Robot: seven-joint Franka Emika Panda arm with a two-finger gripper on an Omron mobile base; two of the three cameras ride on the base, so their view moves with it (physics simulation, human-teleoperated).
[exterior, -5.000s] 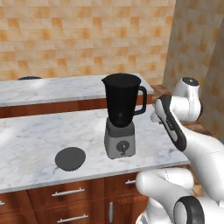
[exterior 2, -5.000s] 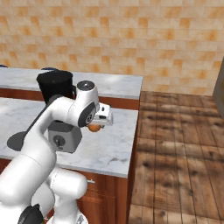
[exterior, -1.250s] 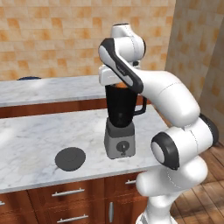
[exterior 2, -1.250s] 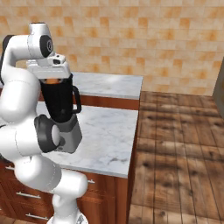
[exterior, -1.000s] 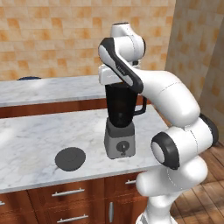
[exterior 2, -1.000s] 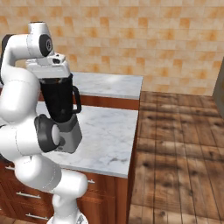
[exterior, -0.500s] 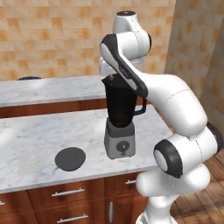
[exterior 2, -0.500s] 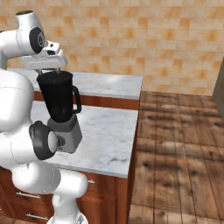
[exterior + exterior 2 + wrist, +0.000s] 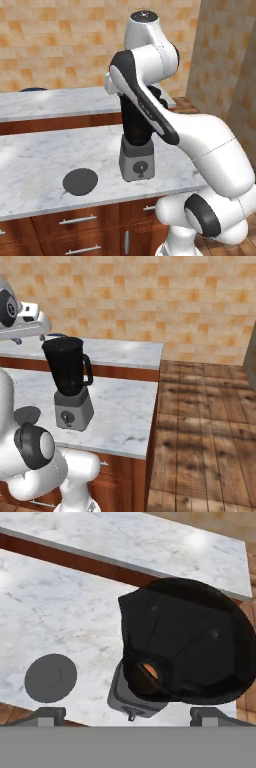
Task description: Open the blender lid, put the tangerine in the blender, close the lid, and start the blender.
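Note:
The blender (image 9: 70, 383) stands on the marble counter, a black jar without its lid on a grey base with a dial (image 9: 140, 169). Looking down into the jar, I see the tangerine (image 9: 150, 671) lying at its bottom. The blender lid (image 9: 80, 180) (image 9: 50, 677), a flat dark grey disc, lies on the counter left of the blender base. My gripper (image 9: 130, 716) hangs open and empty well above the jar mouth, its fingertips (image 9: 50, 714) wide apart. In the right base view my hand (image 9: 30, 323) sits above and left of the jar.
A second marble counter (image 9: 60, 100) runs along the tiled wall behind, with a dark rounded object (image 9: 32, 90) at its far left. The front counter (image 9: 125, 416) ends on the right above a wooden floor (image 9: 200, 431). My own arm (image 9: 150, 110) hides most of the jar in the left base view.
The tangerine left my gripper at the jar mouth and now lies at the jar's bottom. My hand has risen well above the blender. The lid has not moved.

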